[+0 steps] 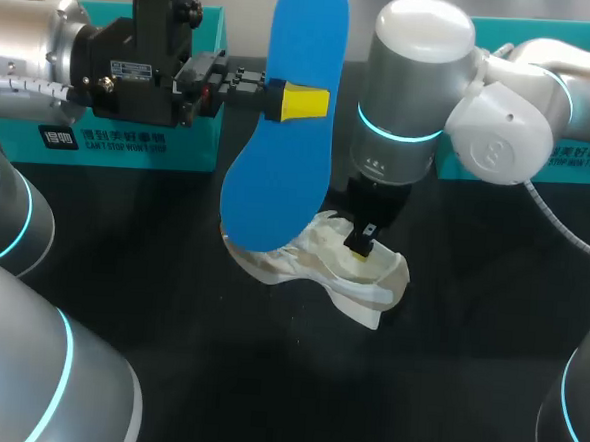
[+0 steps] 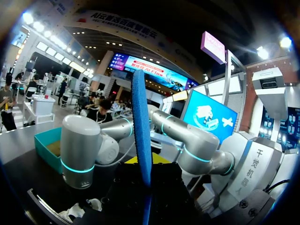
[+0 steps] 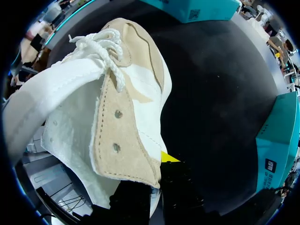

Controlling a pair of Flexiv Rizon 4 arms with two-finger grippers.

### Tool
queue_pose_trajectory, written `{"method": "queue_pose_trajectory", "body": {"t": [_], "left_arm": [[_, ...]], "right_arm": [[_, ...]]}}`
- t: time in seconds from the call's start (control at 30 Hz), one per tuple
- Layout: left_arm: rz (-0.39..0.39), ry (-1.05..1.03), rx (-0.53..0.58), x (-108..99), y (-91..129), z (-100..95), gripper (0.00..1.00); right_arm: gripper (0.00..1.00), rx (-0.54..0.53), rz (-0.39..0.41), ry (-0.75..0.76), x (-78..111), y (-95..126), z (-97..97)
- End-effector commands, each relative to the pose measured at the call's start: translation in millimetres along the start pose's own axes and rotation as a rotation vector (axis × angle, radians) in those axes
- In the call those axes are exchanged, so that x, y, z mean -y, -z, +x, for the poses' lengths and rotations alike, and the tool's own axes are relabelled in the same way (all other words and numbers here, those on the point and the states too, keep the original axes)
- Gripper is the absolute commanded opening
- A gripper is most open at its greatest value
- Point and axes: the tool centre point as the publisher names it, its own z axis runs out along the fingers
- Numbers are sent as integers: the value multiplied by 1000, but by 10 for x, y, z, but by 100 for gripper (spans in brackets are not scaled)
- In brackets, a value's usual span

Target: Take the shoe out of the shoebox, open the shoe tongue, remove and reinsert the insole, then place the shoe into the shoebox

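- Blue and flat, the soft insole stands up tall, high above the black bench.
- The left end effector is clenched on the insole's long edge, near its middle. One yellow finger lies on the near face. The other finger is hidden behind the insole.
- In the left wrist view the insole shows edge-on. It rises straight up from between that end effector's fingers.
- The white and tan lace-up shoe lies on the bench, below the left end effector and right under the insole's lower end.
- The right end effector comes down onto the top of the shoe and is grasping it.
- In the right wrist view a tan flap of the shoe, with two small holes, sits between that end effector's fingers. One yellow tip touches the flap's side. The white laces are bunched farther ahead.
- The teal cardboard shoebox stands at the back of the bench, behind the left end effector. Another teal box part stands behind the right arm. The shoe is outside both.
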Motion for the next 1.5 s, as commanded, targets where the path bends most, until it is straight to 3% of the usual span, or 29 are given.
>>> {"method": "queue_pose_trajectory", "body": {"t": [0.03, 0.17, 0.5, 0.67, 1.3, 1.5], "left_arm": [[-3, 0, -1, 10, -4, -5, 0], [-3, 0, -1, 10, -4, -5, 0], [-3, 0, -1, 10, -4, -5, 0], [-3, 0, -1, 10, -4, -5, 0], [-3, 0, -1, 10, -4, -5, 0], [-3, 0, -1, 10, -4, -5, 0]], "right_arm": [[0, 0, -4, 0, 11, 9, 3], [0, 1, -20, -32, 27, 46, 9], [0, 7, -129, -477, 276, 265, 195], [0, -25, -185, -656, 351, 202, 346], [0, -41, -207, -674, 361, 185, 375], [0, -34, -221, -881, 370, 147, 468]]}}
